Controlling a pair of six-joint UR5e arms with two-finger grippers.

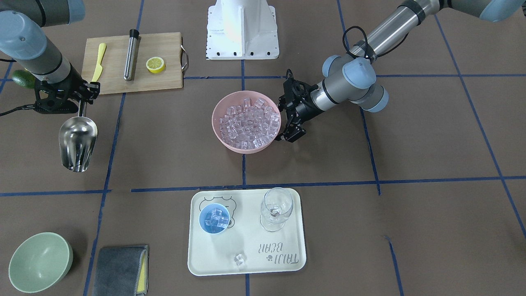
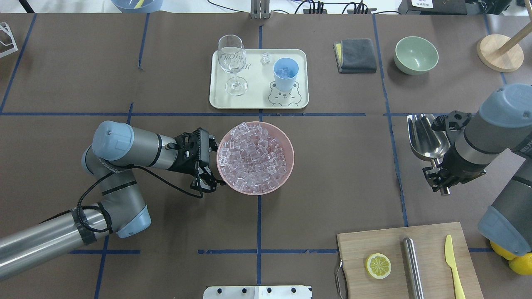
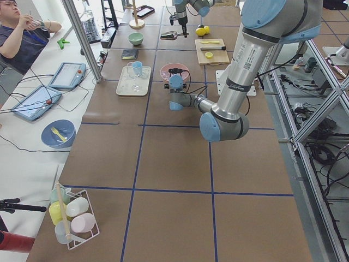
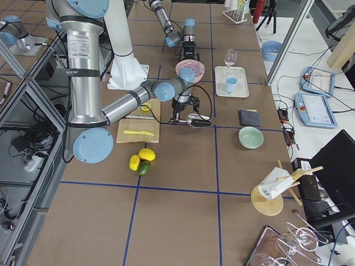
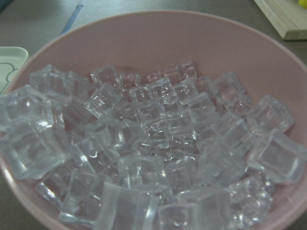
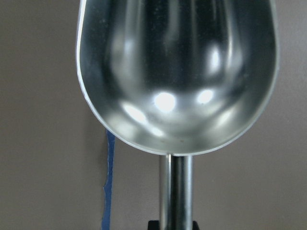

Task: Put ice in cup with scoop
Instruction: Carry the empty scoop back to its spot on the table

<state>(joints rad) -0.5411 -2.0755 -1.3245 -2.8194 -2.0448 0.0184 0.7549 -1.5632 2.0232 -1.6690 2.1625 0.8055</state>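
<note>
The ice [image 1: 248,121] fills a pink bowl [image 2: 291,160] at the table's middle; it also shows close up in the left wrist view [image 5: 153,143]. My left gripper [image 2: 210,162] is open right beside the bowl's rim, with nothing in it. My right gripper [image 2: 438,176] is shut on the thin handle of the steel scoop [image 2: 426,135], which hangs empty above the table, far from the bowl [image 6: 177,72]. The light-blue cup [image 1: 214,218] stands on the cream tray [image 1: 287,263] with several ice cubes in it. One loose cube [image 1: 239,259] lies on the tray.
A clear wine glass [image 1: 277,207] stands on the tray beside the cup. A wooden board [image 1: 115,80] holds a lemon half [image 1: 155,64], a steel cylinder [image 1: 131,55] and a yellow knife [image 1: 98,61]. A green bowl [image 1: 39,261] and a grey cloth [image 1: 121,269] lie past the scoop.
</note>
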